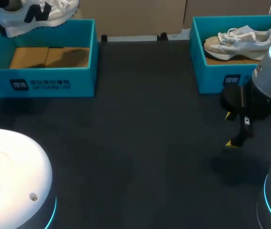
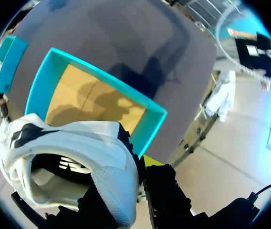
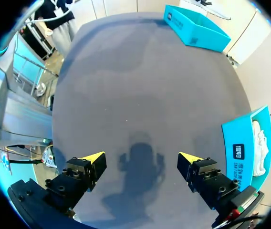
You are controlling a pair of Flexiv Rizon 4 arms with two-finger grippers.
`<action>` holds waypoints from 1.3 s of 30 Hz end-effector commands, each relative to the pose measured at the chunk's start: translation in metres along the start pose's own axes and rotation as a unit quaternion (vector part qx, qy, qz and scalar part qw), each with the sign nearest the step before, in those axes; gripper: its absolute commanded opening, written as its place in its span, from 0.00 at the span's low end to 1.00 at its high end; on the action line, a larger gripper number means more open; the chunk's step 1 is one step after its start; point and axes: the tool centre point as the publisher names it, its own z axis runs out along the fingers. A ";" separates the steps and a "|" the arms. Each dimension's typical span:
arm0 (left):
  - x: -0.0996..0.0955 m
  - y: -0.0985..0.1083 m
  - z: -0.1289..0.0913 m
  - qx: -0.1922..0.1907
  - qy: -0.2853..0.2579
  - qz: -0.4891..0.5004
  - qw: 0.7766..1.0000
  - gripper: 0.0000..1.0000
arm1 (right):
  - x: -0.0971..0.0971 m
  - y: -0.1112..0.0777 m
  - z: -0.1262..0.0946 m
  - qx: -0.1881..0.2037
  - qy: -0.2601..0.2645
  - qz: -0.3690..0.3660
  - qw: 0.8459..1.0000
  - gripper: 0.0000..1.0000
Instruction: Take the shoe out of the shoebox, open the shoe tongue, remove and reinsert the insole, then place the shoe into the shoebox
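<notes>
In the head view, the dark table [image 1: 140, 143] carried two turquoise boxes. The left shoebox [image 1: 40, 71] stood at eleven o'clock, its brown cardboard floor bare. The white shoe [image 1: 35, 14] with a dark side mark hung in the air just above that box's far rim. The right shoebox [image 1: 212, 76] stood at one o'clock with a beige shoe [image 1: 240, 40] lying on its side inside. The right gripper [image 1: 233, 129] hung over the table at four o'clock, just in front of the right shoebox, with both yellow tips showing apart.

In the left wrist view, the left gripper [image 2: 133, 176] pinched the white shoe [image 2: 78, 157] by its collar. One dark finger stood outside the collar wall and the other inside the opening, and only one yellow tip showed. The left shoebox [image 2: 150, 114] lay beneath and ahead of the shoe. The right shoebox [image 2: 6, 62] was far off across the table [image 2: 126, 43].

In the right wrist view, the right gripper [image 3: 141, 157] was spread wide with nothing between its fingers, above its own shadow on the table [image 3: 140, 81]. The right shoebox [image 3: 243, 148] sat at the gripper's three o'clock, with the beige shoe [image 3: 260, 143] in it. The left shoebox [image 3: 197, 28] lay well apart, at about one o'clock.
</notes>
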 end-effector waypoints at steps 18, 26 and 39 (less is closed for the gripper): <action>-0.001 0.043 0.032 0.012 -0.015 0.140 0.990 0.00 | 0.001 -0.001 0.000 0.000 -0.001 0.000 1.000 1.00; -0.012 0.044 0.049 -0.009 -0.025 0.166 0.986 0.00 | 0.001 -0.001 0.000 0.000 -0.001 0.000 1.000 1.00; -0.013 0.041 0.058 0.006 -0.018 0.205 0.979 0.00 | 0.001 -0.001 0.000 0.000 -0.001 0.000 1.000 1.00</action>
